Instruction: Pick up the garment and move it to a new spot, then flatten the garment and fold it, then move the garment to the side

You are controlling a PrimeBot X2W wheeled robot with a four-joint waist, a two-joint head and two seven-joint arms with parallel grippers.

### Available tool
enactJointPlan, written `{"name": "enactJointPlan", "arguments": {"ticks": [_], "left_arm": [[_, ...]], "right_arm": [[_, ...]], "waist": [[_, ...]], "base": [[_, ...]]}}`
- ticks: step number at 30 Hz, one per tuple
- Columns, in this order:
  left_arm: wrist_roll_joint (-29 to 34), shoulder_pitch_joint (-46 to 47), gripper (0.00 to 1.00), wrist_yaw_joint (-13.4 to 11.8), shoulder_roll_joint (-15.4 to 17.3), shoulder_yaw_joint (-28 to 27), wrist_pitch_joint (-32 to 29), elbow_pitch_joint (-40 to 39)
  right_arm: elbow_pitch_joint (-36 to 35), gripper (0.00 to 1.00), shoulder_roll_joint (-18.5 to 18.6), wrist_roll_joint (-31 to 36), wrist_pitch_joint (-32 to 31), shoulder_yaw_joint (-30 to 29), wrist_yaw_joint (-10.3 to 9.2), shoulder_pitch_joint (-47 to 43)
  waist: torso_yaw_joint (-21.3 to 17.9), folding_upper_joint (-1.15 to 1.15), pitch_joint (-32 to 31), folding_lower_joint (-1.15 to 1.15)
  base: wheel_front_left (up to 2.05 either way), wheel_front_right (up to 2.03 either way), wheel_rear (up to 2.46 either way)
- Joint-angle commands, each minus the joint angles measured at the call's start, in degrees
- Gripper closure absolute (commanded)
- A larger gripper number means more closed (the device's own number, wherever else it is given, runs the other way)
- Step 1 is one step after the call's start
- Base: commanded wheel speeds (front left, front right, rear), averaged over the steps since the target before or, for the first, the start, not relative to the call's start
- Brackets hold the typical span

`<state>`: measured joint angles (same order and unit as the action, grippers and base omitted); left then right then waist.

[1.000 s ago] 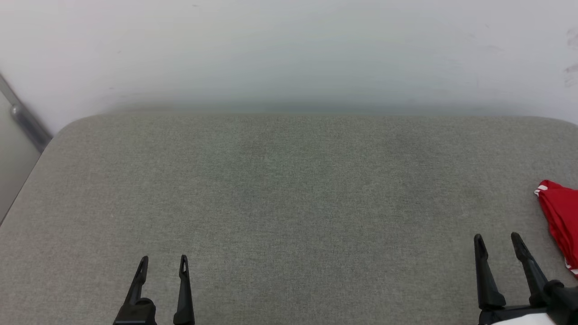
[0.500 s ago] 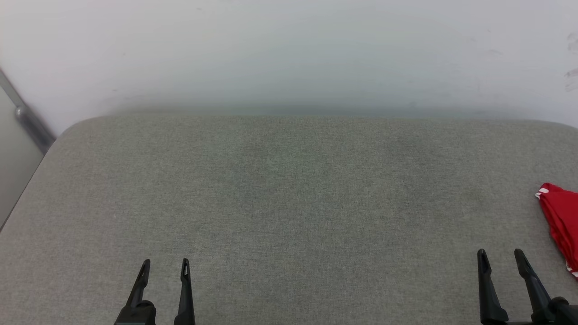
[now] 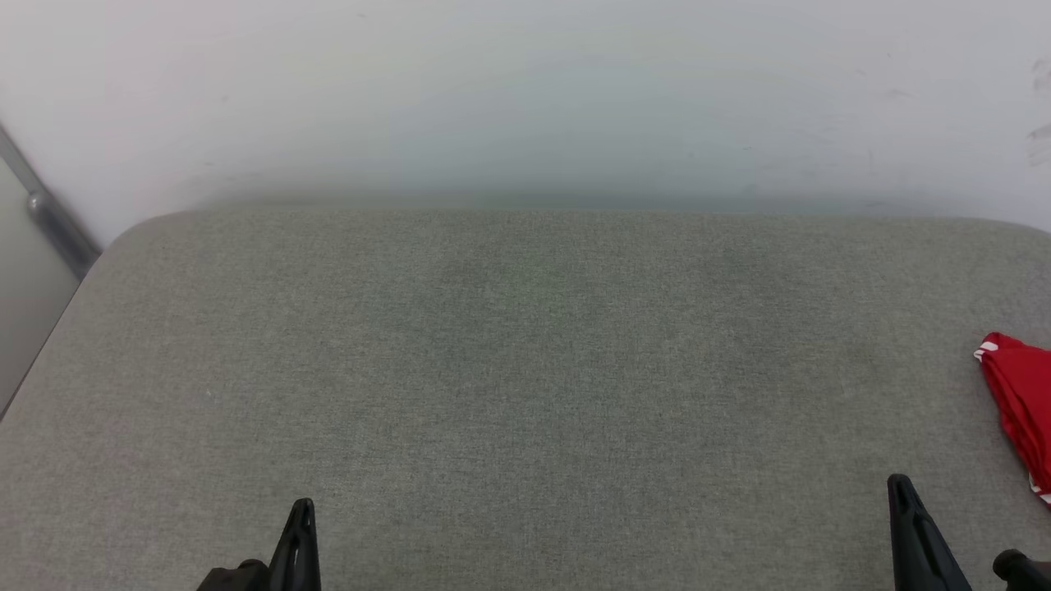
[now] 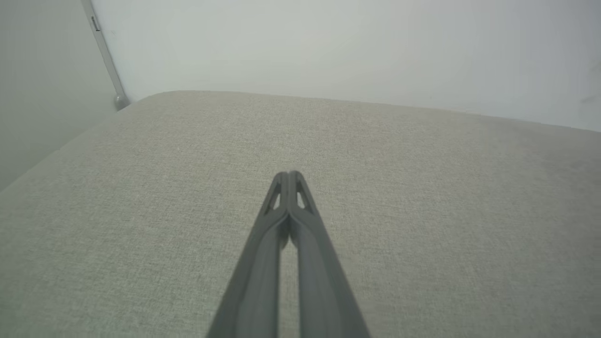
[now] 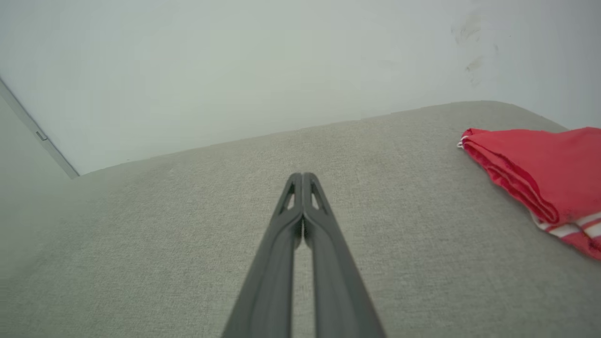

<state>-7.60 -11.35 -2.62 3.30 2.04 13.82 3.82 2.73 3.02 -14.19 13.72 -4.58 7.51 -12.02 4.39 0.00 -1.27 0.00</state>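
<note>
The garment [image 3: 1022, 402] is a folded red shirt with red-white striped trim, lying at the right edge of the grey padded surface; the right wrist view has the garment [image 5: 540, 173] at its right side, folded in layers. My right gripper [image 3: 901, 486] sits at the lower right, left of the garment and apart from it, its fingers pressed together and empty [image 5: 302, 177]. My left gripper [image 3: 302, 509] is at the lower left, also shut on nothing [image 4: 288, 174].
The grey fabric surface [image 3: 525, 369] spreads wide, with rounded far corners. A pale wall [image 3: 525, 90] rises behind it. A grey metal post [image 3: 49, 217] stands at the far left corner.
Both grippers have gone from open to shut with nothing between the fingers, and both have drawn back toward the bottom edge of the head view. The garment lies still.
</note>
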Motion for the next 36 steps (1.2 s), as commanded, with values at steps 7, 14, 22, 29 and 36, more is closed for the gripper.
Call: {"name": "enactJointPlan", "arguments": {"ticks": [7,14,22,29,36], "left_arm": [[-10.6,3.1,1.0,1.29,0.64,-0.53,-1.83,0.57],[-18.46,4.67,1.0,2.23,0.88,-0.9,-3.34,1.7],[-25.67,6.08,1.0,3.08,1.06,-1.29,-4.78,2.68],[-33.16,7.51,1.0,3.94,1.19,-1.78,-6.32,3.49],[-38.34,8.45,1.0,4.57,1.24,-2.14,-7.46,4.08]], "right_arm": [[0.64,1.0,0.48,-9.77,-1.99,0.17,0.0,3.18],[1.7,1.0,0.67,-16.93,-3.59,0.26,-0.01,4.76],[2.66,1.0,0.81,-23.5,-5.1,0.3,-0.01,6.19],[3.68,1.0,0.93,-30.34,-6.7,0.3,-0.01,7.66],[4.39,1.0,0.98,-35.09,-7.86,0.27,-0.01,8.71]], "waist": [[-0.29,0.0,0.09,0.0],[-0.54,0.0,0.18,0.0],[-0.8,0.0,0.26,0.0],[-1.09,0.0,0.36,0.0],[-1.31,0.0,0.43,0.0]], "base": [[0.0,0.0,0.0],[0.0,0.0,0.0],[0.0,0.0,0.0],[0.0,0.0,0.0],[0.0,0.0,0.0]]}}
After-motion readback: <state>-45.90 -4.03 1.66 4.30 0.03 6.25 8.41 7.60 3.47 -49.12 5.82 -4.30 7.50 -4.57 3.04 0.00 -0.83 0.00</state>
